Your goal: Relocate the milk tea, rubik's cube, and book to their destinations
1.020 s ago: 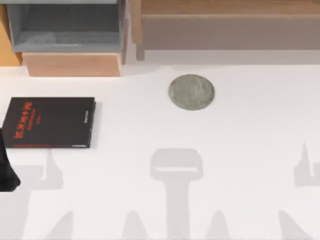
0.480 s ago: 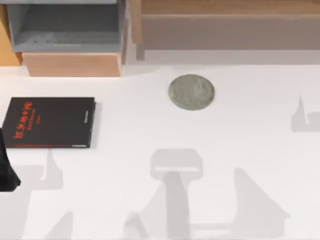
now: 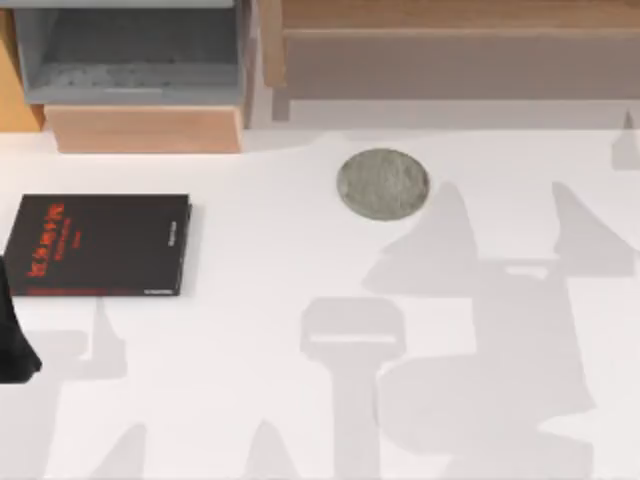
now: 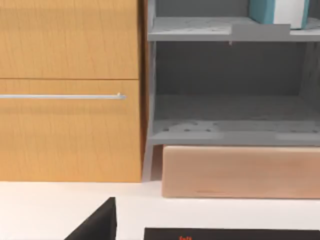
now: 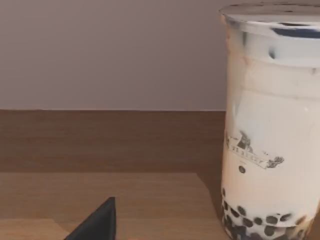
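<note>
The milk tea, a clear cup with a white lid and dark pearls at its bottom, stands upright on a brown wooden surface close in front of my right wrist camera. A dark part of my right gripper shows beside it, apart from the cup. The teal-and-white box rests on the upper grey shelf board. A dark part of my left gripper hangs low over the white table facing that shelf; the left arm sits at the table's far left edge. The rubik's cube is out of view.
A black book with red lettering lies flat at the left. A round grey coaster sits mid-table. At the back left stand a grey shelf unit and a wooden block; a long wooden ledge runs along the back right.
The right arm's shadow has swept from the table's front right toward the back right. The left arm, black book and coaster have not moved.
</note>
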`<state>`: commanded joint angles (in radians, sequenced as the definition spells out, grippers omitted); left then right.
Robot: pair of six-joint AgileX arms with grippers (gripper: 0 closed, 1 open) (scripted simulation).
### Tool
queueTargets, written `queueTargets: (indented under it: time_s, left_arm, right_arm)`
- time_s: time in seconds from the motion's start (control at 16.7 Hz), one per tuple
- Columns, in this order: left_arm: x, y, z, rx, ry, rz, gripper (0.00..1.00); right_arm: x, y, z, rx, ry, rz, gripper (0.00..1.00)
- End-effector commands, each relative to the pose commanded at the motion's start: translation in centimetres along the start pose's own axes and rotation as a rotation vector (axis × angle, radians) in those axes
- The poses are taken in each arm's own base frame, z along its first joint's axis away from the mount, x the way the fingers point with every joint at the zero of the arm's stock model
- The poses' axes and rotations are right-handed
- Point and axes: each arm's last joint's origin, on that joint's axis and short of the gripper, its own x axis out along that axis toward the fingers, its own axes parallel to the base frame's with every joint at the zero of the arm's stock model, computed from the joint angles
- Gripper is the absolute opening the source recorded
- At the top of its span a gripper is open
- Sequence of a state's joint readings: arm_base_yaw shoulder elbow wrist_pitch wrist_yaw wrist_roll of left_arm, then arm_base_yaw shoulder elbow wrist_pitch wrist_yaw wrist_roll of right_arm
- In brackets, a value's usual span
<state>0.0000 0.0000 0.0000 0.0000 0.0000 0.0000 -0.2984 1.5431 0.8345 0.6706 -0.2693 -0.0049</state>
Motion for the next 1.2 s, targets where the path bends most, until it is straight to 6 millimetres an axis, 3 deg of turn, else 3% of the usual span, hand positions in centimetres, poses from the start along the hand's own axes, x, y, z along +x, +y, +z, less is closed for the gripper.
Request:
queueTargets:
  time_s: [0.24,0.42,0.84,1.2]
  left_arm:
    - [0.0,0.0,0.0,0.0,0.0,0.0,1.0]
    - [0.0,0.0,0.0,0.0,0.0,0.0,1.0]
    - [0.0,0.0,0.0,0.0,0.0,0.0,1.0]
    - [0.0,0.0,0.0,0.0,0.0,0.0,1.0]
  right_arm:
    - [4.3,-3.0,-2.0,-0.001,-0.027,-0.002,1.0]
    - [5.9,-4.2,-3.1,-0.001,-0.04,-0.002,1.0]
    - [6.3,-4.1,-3.2,0.0,-0.039,-0.002,1.0]
    - [11.2,-4.4,-2.9,-0.001,-0.042,-0.003,1.0]
